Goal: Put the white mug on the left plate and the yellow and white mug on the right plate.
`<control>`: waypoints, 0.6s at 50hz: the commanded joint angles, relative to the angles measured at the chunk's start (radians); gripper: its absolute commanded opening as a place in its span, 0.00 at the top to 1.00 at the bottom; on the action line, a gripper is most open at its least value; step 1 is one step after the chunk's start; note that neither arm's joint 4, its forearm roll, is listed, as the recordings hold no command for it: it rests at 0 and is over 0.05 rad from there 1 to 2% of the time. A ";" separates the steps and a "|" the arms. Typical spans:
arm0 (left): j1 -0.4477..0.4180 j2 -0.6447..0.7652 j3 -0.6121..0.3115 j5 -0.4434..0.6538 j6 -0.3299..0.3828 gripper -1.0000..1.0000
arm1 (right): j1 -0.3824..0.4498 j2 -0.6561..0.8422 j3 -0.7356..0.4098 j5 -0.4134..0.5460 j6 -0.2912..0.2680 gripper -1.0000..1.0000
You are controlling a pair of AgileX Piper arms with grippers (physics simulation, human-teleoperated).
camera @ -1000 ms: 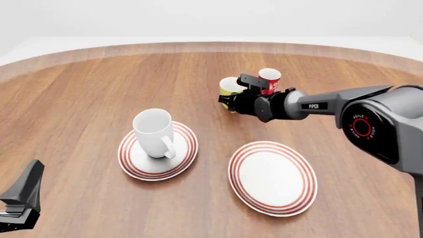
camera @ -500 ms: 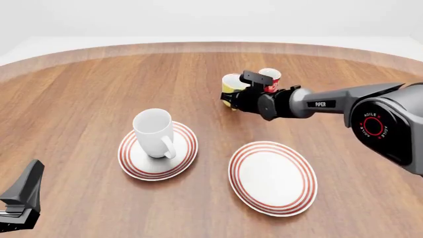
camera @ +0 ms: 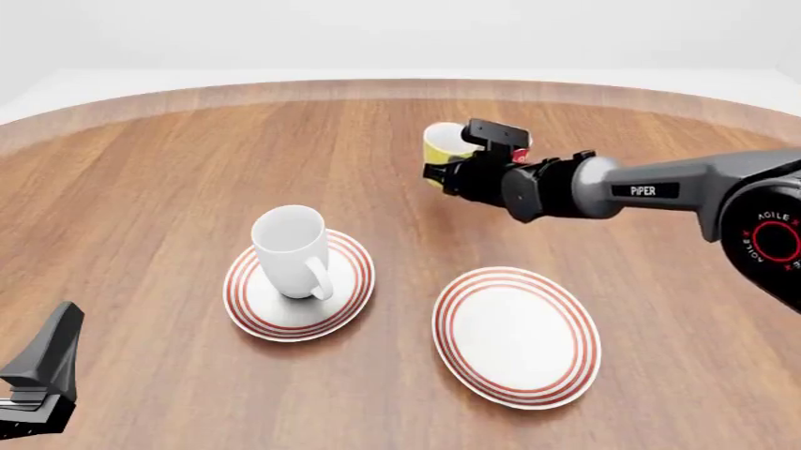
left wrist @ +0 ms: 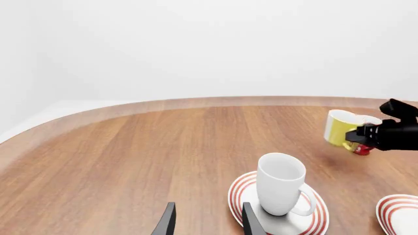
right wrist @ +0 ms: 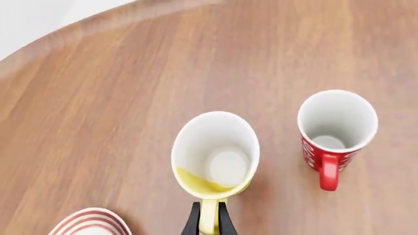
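The white mug [camera: 294, 251] stands upright on the left plate [camera: 257, 309]; both also show in the left wrist view, mug [left wrist: 281, 183] on plate [left wrist: 313, 223]. My right gripper [camera: 459, 162] is shut on the handle of the yellow and white mug [camera: 442, 143] and holds it tilted above the table. The right wrist view shows the mug [right wrist: 216, 154] with its handle between the fingers [right wrist: 193, 223]. The right plate [camera: 516, 336] is bare. My left gripper [left wrist: 207, 225] is open and empty, low at the near left [camera: 40, 370].
A slim red cup [right wrist: 336, 129] stands just beside the yellow mug, on its far side; in the front view the gripper hides nearly all of it. A ringed plate's edge [right wrist: 91, 224] shows in the right wrist view. The table's curved far edge [camera: 400, 86] runs behind.
My right gripper has lifted the yellow and white mug off the table, upward and slightly away, and now hides the red cup in the front view. The left arm and white mug have not moved.
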 commanded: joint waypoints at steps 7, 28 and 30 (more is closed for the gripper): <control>0.000 0.000 0.000 0.000 0.000 0.00 | 0.007 -0.155 0.135 -0.034 -0.011 1.00; 0.000 0.000 0.000 0.000 0.000 0.00 | 0.014 -0.328 0.285 -0.050 -0.026 1.00; 0.000 0.000 0.000 0.000 0.000 0.00 | 0.015 -0.340 0.294 -0.051 -0.027 1.00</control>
